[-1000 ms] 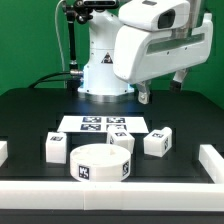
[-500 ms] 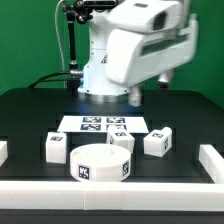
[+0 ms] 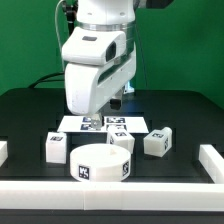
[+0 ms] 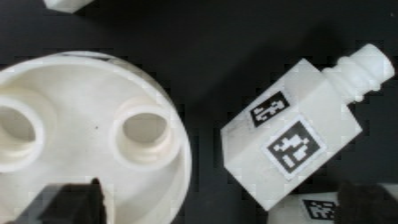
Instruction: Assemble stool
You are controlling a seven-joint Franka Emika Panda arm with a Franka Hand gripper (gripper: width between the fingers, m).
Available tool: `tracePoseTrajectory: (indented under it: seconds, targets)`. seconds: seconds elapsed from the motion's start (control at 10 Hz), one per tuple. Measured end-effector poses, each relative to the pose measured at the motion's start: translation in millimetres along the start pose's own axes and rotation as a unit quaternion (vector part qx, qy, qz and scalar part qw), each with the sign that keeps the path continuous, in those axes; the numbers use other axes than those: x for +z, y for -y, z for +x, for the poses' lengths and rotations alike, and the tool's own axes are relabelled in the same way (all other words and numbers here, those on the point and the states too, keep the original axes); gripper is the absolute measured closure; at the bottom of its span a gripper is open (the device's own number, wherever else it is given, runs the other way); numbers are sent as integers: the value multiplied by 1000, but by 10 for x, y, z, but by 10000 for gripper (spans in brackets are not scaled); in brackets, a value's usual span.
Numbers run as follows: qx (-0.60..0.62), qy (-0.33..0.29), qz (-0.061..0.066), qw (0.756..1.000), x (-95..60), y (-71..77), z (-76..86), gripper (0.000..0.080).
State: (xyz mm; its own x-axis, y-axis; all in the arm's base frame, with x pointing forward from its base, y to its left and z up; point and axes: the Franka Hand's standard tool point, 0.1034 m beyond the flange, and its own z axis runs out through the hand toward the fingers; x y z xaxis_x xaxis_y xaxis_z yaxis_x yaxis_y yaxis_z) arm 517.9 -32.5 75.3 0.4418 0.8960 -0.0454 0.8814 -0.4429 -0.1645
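Wrist view shows us the end effector (image 3: 98, 120), its fingers wide open, hovering near the thick round white plastic seat (image 4: 89, 120) and a blocky white tagged leg (image 4: 285, 125) on the black tabletop (image 3: 30, 118); we judge an opening grasp, needing centring and descent.

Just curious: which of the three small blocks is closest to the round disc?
The middle leg, just behind the seat; the other two sit out to either side.

Green wall (image 3: 25, 40), blk tabletop (image 3: 25, 112)
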Motion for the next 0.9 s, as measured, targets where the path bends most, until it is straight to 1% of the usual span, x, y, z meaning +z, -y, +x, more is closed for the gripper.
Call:
tracePoseTrajectory:
  seconds: [0.2, 0.3, 0.4, 0.5, 0.6, 0.9]
  targets:
    - [-2, 0, 1, 1000, 10, 0, -9, 150]
    - [-73, -6, -7, 997, 52, -66, -42, 150]
    - [-118, -6, -9, 993, 124, -114, -40, 150]
    - [-149, 2, -11, 989, 158, -125, 61, 150]
    - [-149, 1, -11, 989, 160, -122, 77, 150]
    - [-150, 1, -9, 989, 185, -124, 58, 150]
